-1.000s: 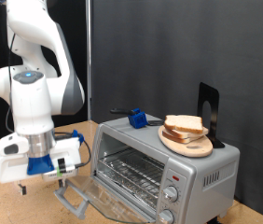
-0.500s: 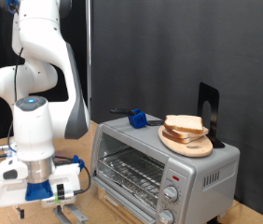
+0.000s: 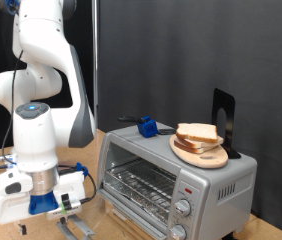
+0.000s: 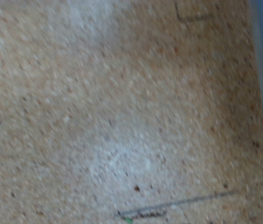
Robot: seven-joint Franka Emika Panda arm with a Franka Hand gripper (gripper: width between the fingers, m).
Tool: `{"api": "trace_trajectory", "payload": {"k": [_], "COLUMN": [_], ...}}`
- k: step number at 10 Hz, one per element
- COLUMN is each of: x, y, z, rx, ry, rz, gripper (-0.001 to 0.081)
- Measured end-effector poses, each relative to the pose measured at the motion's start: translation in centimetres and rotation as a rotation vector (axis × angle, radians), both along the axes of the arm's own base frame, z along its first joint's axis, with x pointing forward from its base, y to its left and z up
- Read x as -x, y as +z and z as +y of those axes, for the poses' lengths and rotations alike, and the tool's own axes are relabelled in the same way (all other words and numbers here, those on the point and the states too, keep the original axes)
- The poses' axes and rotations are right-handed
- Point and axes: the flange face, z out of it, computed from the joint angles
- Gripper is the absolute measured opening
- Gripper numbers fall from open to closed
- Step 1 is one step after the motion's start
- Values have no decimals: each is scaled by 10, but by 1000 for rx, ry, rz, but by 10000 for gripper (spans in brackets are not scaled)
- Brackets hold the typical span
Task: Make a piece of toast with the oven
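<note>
exterior view: oven (image 3: 171, 180) door down, rack bare, piece of toast (image 3: 198, 133) on round board (image 3: 203, 153) atop; gripper (image 3: 26, 222) low, finger state unclear.

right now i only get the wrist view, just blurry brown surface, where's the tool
Observer: The tool hangs low at the exterior view's bottom left, beside the oven, nothing between its fingers.
Operator: oven door open
Observer: Yes, the glass door is folded down and the wire rack is bare.
Operator: and the toast
Observer: The piece of toast tops a stack on the round wooden board on the oven's roof.
</note>
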Motion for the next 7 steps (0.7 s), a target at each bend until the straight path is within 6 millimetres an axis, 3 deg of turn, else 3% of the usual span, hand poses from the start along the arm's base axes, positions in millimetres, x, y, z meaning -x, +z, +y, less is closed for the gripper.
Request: {"api": "trace_trajectory", "payload": {"k": [5,7], "x": [25,31], "y": [-4,4], "z": [-7,-12], "rx": [74,58], "ry": [-21,-2], "rz": [80,64], "gripper": [808,808]}}
